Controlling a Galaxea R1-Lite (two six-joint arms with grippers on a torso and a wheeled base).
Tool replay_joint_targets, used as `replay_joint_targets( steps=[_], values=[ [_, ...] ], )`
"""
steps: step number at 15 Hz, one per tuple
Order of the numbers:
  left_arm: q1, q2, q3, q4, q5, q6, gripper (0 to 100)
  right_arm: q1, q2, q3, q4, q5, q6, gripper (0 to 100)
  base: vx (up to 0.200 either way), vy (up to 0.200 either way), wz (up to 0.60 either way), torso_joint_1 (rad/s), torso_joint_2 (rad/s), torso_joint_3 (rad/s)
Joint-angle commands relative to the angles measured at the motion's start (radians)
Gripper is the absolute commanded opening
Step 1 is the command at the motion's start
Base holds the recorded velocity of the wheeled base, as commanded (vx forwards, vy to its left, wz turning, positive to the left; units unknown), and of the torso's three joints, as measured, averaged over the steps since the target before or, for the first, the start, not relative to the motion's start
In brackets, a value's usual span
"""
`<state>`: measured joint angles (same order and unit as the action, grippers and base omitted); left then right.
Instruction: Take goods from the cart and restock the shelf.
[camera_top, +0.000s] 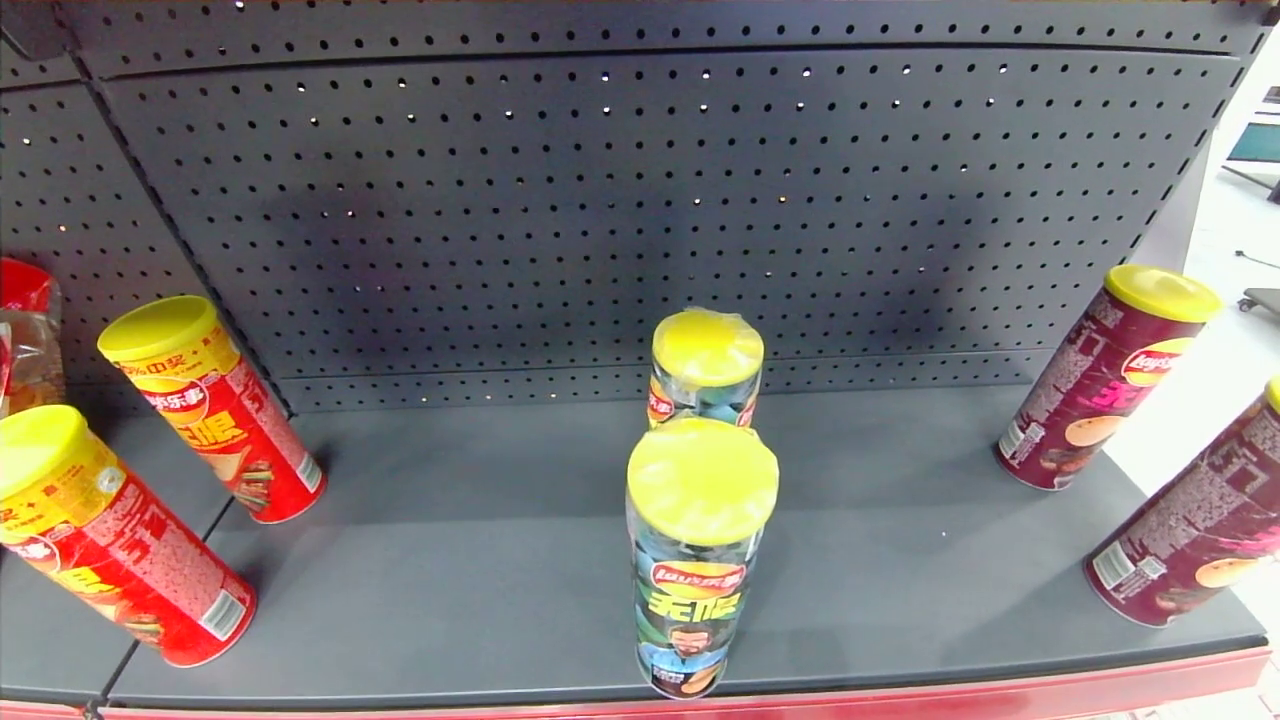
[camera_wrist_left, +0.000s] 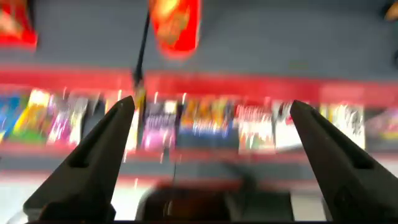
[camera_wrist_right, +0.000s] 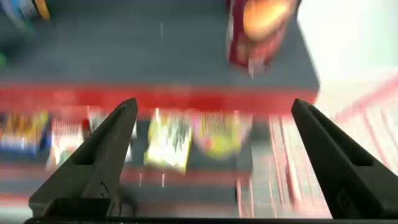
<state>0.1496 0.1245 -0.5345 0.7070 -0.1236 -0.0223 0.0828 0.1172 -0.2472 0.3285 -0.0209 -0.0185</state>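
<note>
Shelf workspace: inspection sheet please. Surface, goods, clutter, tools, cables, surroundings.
Surface: grey shelf, red front edge, pegboard behind.
Goods: six upright yellow-lidded cans; two red cans left; two dark cans middle, one behind the other; two maroon cans right.
Clutter: bag at far left edge.
Tools: left tool open, empty; right tool open, empty; both out in front of the shelf.
Cables: nothing seen on the shelf.
Surroundings: white floor to the right; packets on a lower shelf.

Dark grey shelf (camera_top: 480, 560) with red front edge; dark grey pegboard (camera_top: 500, 200) dotted with holes. Yellow-lidded throughout: red cans (camera_top: 215, 405) at left, teal cans (camera_top: 695, 560) with red logo centre, maroon cans (camera_top: 1100, 380) at right.
</note>
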Motion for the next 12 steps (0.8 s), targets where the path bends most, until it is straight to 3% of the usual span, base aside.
replay_joint_targets(
  steps=[1, 2, 4, 6, 8, 9, 10, 11, 12],
  values=[
    [0.005, -0.032, 0.231, -0.294, -0.031, -0.001, 100, 0.002, -0.019, 0.197, -0.279, 0.025, -0.001, 100, 0.000, 0.000, 0.00, 0.000, 0.00, 0.000],
    [0.005, -0.032, 0.346, -0.463, -0.024, 0.002, 100, 0.002, -0.019, 0.247, -0.339, 0.064, 0.003, 100, 0.000, 0.000, 0.00, 0.000, 0.00, 0.000],
    [0.004, -0.032, 0.531, -0.744, -0.034, 0.047, 100, 0.002, -0.019, 0.247, -0.332, 0.065, 0.012, 100, 0.000, 0.000, 0.00, 0.000, 0.00, 0.000],
    [0.005, -0.032, 0.534, -0.748, -0.091, 0.062, 100, 0.002, -0.019, 0.247, -0.330, 0.071, 0.012, 100, 0.000, 0.000, 0.00, 0.000, 0.00, 0.000],
    [0.005, -0.031, 0.534, -0.713, 0.144, 0.076, 100, 0.000, -0.019, 0.247, -0.330, 0.067, 0.020, 100, 0.000, 0.000, 0.00, 0.000, 0.00, 0.000],
    [0.005, -0.032, 0.534, -0.712, 0.154, 0.028, 100, 0.000, -0.019, 0.247, -0.330, 0.055, 0.019, 100, 0.000, 0.000, 0.00, 0.000, 0.00, 0.000],
    [0.005, -0.032, 0.534, -0.710, 0.157, 0.028, 100, 0.000, -0.019, 0.247, -0.330, 0.045, 0.020, 100, 0.000, 0.000, 0.00, 0.000, 0.00, 0.000],
    [-0.001, -0.029, 0.534, -0.705, 0.088, 0.018, 100, 0.000, -0.019, 0.247, -0.330, 0.045, 0.019, 100, 0.000, 0.000, 0.00, 0.000, 0.00, 0.000],
    [-0.090, -0.031, 0.534, -0.705, 0.061, 0.022, 100, 0.002, -0.019, 0.247, -0.332, 0.050, 0.015, 100, 0.000, 0.000, 0.00, 0.000, 0.00, 0.000]
  ],
)
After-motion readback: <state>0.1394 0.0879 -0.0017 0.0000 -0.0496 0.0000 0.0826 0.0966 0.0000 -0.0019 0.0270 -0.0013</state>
